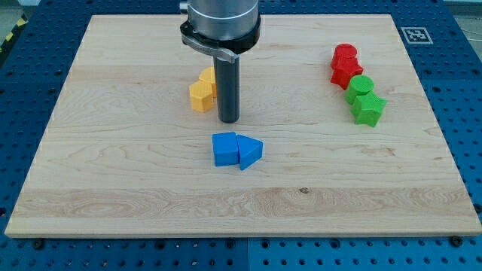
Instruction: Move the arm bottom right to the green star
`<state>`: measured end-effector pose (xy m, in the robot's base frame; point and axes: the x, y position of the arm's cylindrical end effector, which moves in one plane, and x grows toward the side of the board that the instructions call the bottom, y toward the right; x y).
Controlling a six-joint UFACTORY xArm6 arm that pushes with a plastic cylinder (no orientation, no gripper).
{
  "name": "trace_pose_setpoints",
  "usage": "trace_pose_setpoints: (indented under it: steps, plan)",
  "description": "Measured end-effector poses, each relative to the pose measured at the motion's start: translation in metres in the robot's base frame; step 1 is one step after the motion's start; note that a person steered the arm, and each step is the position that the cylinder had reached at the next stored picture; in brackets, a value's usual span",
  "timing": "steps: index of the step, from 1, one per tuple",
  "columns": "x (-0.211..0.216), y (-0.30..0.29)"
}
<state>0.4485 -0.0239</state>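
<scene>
The small green star-shaped block [368, 108] looks light, rigid and easily slid. The rod's tip [229, 120] stands well to the view's left of it; the arm carries no pincer, so nothing opens or clamps. The spot to reach is just off its lower-right side.

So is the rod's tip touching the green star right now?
Apart. The camera view shows my tip beside the yellow blocks, with bare wooden board between it and the green star.
</scene>
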Motion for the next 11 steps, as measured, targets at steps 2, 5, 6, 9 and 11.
trace_pose_setpoints:
  steps: [2,5,6,9,11]
  plan:
    - [0.007,0.035]
    - [0.039,0.066]
    - [0.040,0.076]
    - [0.061,0.157]
    - [0.083,0.216]
